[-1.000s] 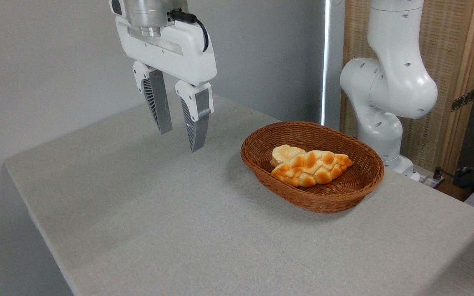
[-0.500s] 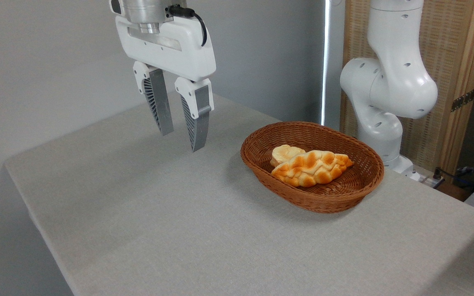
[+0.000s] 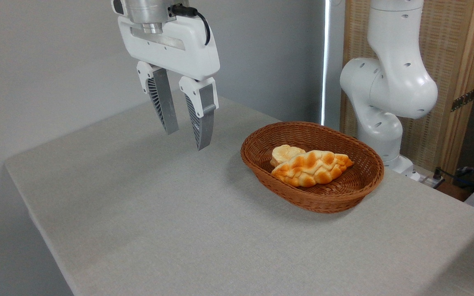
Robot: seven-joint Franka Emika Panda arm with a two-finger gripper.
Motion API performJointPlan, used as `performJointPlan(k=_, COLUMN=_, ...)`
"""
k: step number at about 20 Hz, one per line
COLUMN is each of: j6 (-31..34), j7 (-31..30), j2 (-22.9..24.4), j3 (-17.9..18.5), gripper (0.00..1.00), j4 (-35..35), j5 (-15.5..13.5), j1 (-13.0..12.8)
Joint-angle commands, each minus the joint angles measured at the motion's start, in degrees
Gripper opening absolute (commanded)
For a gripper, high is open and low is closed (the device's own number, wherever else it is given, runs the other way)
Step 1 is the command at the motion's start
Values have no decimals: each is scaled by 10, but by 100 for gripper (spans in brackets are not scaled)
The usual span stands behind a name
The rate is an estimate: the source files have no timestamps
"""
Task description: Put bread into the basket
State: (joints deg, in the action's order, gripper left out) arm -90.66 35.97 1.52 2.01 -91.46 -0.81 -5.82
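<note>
- Brown wicker makes up the basket [image 3: 356, 193], an oval with low sloping sides that sits on the table [image 3: 159, 230] at about 3 o'clock from the middle of the view.
- Golden-orange and glossy, the bread [image 3: 312, 167] lies inside the basket on its woven floor, its long axis running from roughly 8 o'clock to 2 o'clock, with one pointed end toward the near-left wall and the other toward the far-right wall.
- A small pale bun [image 3: 284, 153] lies in the basket too, at about 10 o'clock from the bread and touching it; the loaf hides part of the bun's near side.
- The gripper [image 3: 188, 138] hangs in the air above the table, at about 9 o'clock from the basket and well clear of its rim, with its fingers pointing down and tilted slightly toward 5 o'clock.
- Its two ribbed grey fingers [image 3: 163, 102] stand apart with bare space between them, and they hold nothing.
- A black cable [image 3: 198, 20] loops from the metal wrist over the top of the white gripper body.
- The arm's white base and lower joints [image 3: 389, 90] rise at about 1 o'clock from the basket, beyond the far right edge of the table.
- Pale grey cloth covers the table, and a soft shadow lies on it just beside the basket's left wall.
- Behind the arm stands a wooden-framed panel [image 3: 442, 61] with a woven face, and a plain grey wall fills the left part of the background.
</note>
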Motion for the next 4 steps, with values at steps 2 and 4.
performJointPlan(k=2, j6=22, j7=-7, j2=-2, j3=-3, gripper=100, j4=13, j5=5, j1=3)
performJointPlan(k=4, j6=22, j7=-6, j2=-2, j3=-2, gripper=100, j4=14, j5=4, j1=3)
